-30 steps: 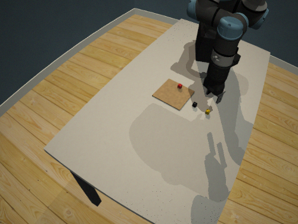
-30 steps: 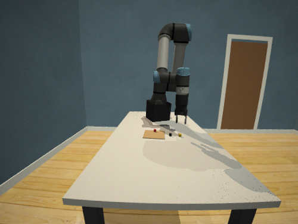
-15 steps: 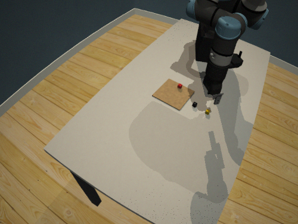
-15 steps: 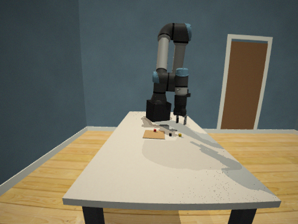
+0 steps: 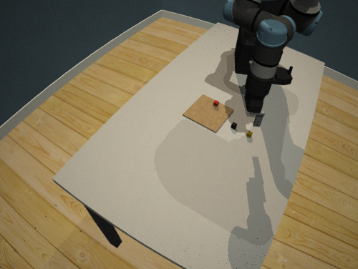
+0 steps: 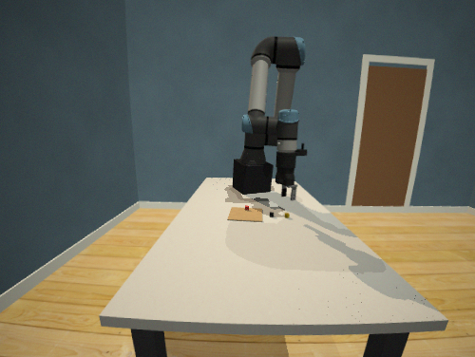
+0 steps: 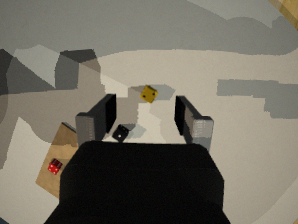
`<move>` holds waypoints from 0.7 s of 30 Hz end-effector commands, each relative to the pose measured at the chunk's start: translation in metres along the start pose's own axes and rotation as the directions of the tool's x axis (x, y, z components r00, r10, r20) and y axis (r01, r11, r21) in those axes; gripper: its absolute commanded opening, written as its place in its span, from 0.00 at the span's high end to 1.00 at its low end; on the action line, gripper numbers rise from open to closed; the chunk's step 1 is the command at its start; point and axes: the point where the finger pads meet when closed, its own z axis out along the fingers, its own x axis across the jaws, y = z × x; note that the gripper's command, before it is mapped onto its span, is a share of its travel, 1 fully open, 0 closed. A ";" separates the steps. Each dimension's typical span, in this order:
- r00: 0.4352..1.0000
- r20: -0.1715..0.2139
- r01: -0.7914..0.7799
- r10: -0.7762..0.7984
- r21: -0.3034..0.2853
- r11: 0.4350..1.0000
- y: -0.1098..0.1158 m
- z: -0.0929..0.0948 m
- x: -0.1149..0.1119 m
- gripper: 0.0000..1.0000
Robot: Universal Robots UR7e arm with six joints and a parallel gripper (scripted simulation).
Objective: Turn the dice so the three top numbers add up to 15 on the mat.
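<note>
Gripper (image 5: 254, 116) (image 6: 289, 194) (image 7: 145, 107), one: released, fingers wide apart with nothing between them, raised over the table (image 5: 107, 161) (image 6: 190, 285) (image 7: 240, 140) and pointing down. We read left and right, near and far, as the exterior view gives them.

Mat (image 5: 205, 114) (image 6: 244, 215) (image 7: 62, 145), tan, one: flat on the table, left of the gripper and nearer.

Dice, three, about equal in size. Yellow die (image 5: 249, 134) (image 6: 287, 216) (image 7: 149, 94): off the mat, rightmost of the three, below the gripper and to its near side. We judge it the likeliest first pick; the coming move would then run nearer and down, with hardly any sideways shift. Being a cube, it offers no long axis, but its sides look askew to the fingers, so we would want a small wrist turn before closing.

Black die (image 5: 233, 125) (image 6: 272, 215) (image 7: 120, 132): also off the mat, between it and the yellow die, left of the gripper and nearer.

Red die (image 5: 215, 103) (image 6: 247, 208) (image 7: 55, 166): on the mat, toward its far side.

Pips: too small for us to total.

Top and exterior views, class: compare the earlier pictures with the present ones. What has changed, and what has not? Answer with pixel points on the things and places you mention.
The dark two-fingered claw (image 5: 258, 116) (image 6: 289, 192) (image 7: 145, 107) has turned about its upright axis, its shadow changing shape with it. It took hold of nothing and let nothing go. The small red die (image 5: 215, 103) (image 6: 247, 208) (image 7: 55, 166), black die (image 5: 233, 125) (image 6: 272, 215) (image 7: 120, 133), yellow die (image 5: 249, 134) (image 6: 287, 216) (image 7: 149, 94) and flat brown mat (image 5: 205, 116) (image 6: 244, 216) (image 7: 50, 182) stayed put.
</note>
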 end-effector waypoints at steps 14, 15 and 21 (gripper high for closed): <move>0.917 0.003 -0.399 0.399 -0.003 0.917 0.005 0.005 0.000 0.00; 0.910 0.003 -0.415 0.415 -0.003 0.910 0.005 0.005 0.001 0.00; 0.882 0.002 -0.472 0.472 -0.004 0.882 0.007 0.006 0.001 0.00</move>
